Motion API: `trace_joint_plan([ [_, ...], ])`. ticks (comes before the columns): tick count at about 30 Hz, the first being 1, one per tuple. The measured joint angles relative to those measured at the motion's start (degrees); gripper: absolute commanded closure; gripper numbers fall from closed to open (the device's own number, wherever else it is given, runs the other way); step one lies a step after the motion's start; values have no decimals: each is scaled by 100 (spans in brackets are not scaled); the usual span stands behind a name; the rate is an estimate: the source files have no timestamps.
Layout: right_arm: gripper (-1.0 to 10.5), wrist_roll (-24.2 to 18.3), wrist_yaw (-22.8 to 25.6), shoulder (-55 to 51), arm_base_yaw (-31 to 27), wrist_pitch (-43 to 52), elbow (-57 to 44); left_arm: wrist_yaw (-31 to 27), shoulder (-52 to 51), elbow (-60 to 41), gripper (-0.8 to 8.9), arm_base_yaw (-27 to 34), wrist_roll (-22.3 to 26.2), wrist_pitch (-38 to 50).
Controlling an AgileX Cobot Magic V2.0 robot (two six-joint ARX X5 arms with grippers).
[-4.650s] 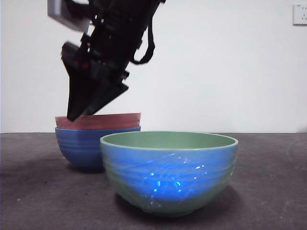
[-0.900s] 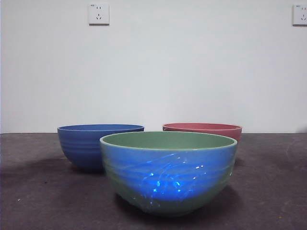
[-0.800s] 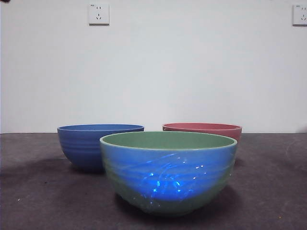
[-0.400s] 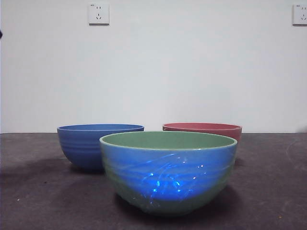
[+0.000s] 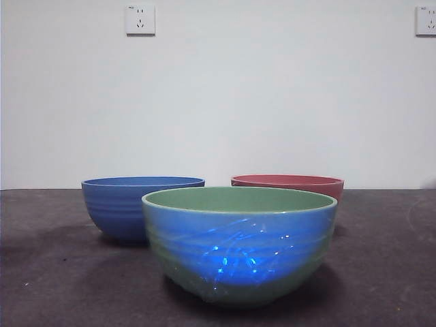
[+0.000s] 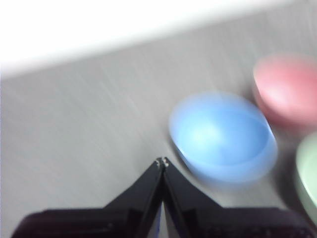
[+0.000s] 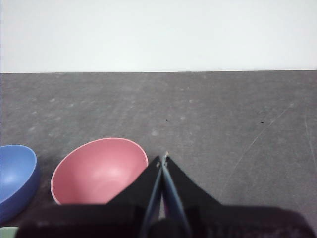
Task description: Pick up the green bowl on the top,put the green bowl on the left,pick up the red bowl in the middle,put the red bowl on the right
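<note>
The green bowl [image 5: 239, 242] stands upright on the table at the front centre, with a blue glow on its side; its edge shows in the left wrist view [image 6: 308, 176]. The red bowl [image 5: 289, 183] stands behind it to the right, alone on the table; it also shows in the right wrist view [image 7: 99, 172] and the left wrist view [image 6: 288, 88]. My left gripper [image 6: 162, 161] is shut and empty, raised clear of the bowls. My right gripper [image 7: 162, 157] is shut and empty, raised clear of the bowls. Neither arm shows in the front view.
A solid blue ribbed bowl [image 5: 139, 205] stands behind the green bowl to the left; it also shows in the left wrist view [image 6: 223, 136] and the right wrist view [image 7: 15, 176]. The dark table [image 5: 388, 272] meets a white wall with two sockets [image 5: 139, 19].
The arm that stood over the red and blue stack 4.3 s ago has left the front view. The red bowl now stands alone at the right. No bowl has moved in the last second.
</note>
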Motion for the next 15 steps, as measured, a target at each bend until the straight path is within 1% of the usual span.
trace_joint_plan([
  [2,945,0,0,2,0,-2,0,31,-876,-258,816,525,4,157],
  [6,945,0,0,-2,0,-2,0,92,-1766,-1523,816,1478,-295,817],
  [10,945,0,-2,0,0,-2,0,181,-2083,-2428,816,1764,-455,1314],
  [15,945,0,0,0,0,-2,0,219,-2127,-3241,816,1816,-507,1718],
])
